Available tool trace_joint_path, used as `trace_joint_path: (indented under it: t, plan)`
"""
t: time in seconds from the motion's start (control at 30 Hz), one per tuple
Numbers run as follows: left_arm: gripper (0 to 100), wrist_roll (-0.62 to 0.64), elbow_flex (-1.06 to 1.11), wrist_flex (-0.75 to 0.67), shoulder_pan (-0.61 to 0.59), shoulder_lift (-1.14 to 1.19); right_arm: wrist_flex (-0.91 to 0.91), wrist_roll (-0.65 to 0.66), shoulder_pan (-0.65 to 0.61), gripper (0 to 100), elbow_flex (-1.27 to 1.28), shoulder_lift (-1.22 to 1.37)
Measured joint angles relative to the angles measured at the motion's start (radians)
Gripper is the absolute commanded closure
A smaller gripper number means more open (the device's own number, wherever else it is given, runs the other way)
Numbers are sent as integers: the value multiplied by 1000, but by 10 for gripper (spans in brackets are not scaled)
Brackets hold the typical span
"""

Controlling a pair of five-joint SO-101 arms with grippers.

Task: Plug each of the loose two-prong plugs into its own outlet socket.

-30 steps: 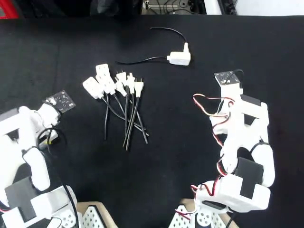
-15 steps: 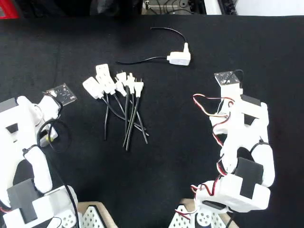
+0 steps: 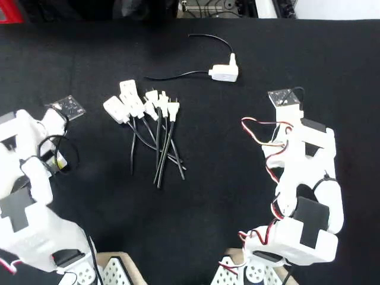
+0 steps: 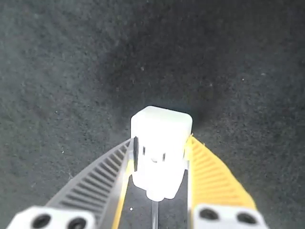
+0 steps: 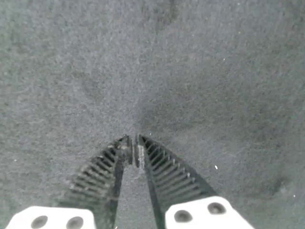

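— How far along?
— One pair, I judge: the far socket seems plugged. The other plugs and sockets lie bunched mid-table.
— Your arms?
— My left tool is clamped on a white outlet socket above bare table. My right tool is pinched together, empty.

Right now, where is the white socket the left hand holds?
In the left wrist view, the white socket is clamped in the left hand over the black table, left of the plug bundle.
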Motion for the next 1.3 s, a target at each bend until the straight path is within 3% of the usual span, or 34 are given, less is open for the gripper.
trace_joint_path:
  t: [0.47, 0.77, 0.93, 1.1, 1.3]
  plan:
    - [826, 6, -262, 80, -12, 253, 0, 0, 0, 986, 0, 0]
    - [831, 8, -301, 112, -44, 298, 0, 0, 0, 986, 0, 0]
    - [973, 46, -299, 206, -48, 221, 0, 0, 0, 986, 0, 0]
    - [971, 160, -282, 348, -17, 94, 0, 0, 0, 986, 0, 0]
    - [970, 282, -75, 373, 144, -106, 0, 0, 0, 986, 0, 0]
